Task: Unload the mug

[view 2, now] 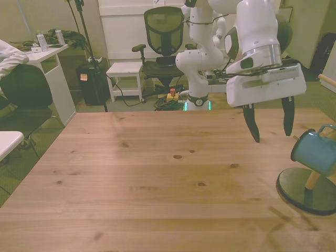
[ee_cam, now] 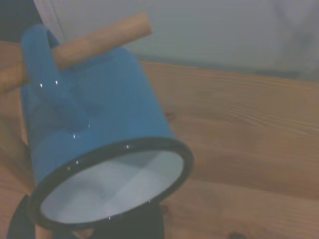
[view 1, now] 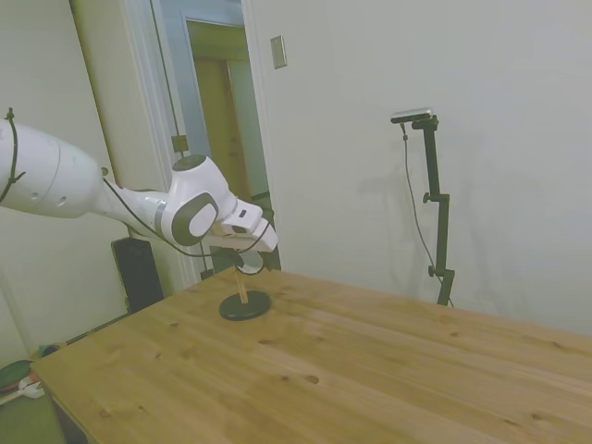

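Pine desk (view 2: pixel 157 173) carried the pegged stand (view 2: pixel 307 190); its hung mug (view 2: pixel 315 152), light, rigid, slick, suited a rim pinch; gripper (view 2: pixel 270 127) gaped wide.

The white arm (view 1: pixel 111 190) is reaching in over the wooden surface (view 1: pixel 370 370), its gripper (view 1: pixel 248 264) hanging just above a stand's dark round base (view 1: pixel 245 305); the fingers are wide open.

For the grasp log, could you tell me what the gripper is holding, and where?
Nothing: the gripper is open, short of the mug hanging on the stand's peg.
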Motion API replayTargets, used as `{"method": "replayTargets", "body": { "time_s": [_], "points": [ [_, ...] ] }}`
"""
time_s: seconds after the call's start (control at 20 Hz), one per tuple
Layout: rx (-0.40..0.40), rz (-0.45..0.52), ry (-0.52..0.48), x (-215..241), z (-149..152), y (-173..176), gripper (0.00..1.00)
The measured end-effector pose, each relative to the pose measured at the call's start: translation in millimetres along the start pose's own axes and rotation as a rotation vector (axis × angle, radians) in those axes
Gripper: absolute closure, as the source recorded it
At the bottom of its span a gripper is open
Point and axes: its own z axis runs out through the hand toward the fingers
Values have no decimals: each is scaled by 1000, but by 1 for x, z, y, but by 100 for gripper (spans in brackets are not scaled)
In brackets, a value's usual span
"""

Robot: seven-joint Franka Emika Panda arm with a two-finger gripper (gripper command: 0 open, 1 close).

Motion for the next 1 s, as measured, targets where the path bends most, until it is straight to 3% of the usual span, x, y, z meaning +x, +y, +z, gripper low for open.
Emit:
{"method": "replayTargets", "body": {
  "time_s": [0.5,1.0],
  "points": [
    [157,-203,-22,15,24,-7,0],
    [259,-372,56,24,40,-11,0]
  ]
}}
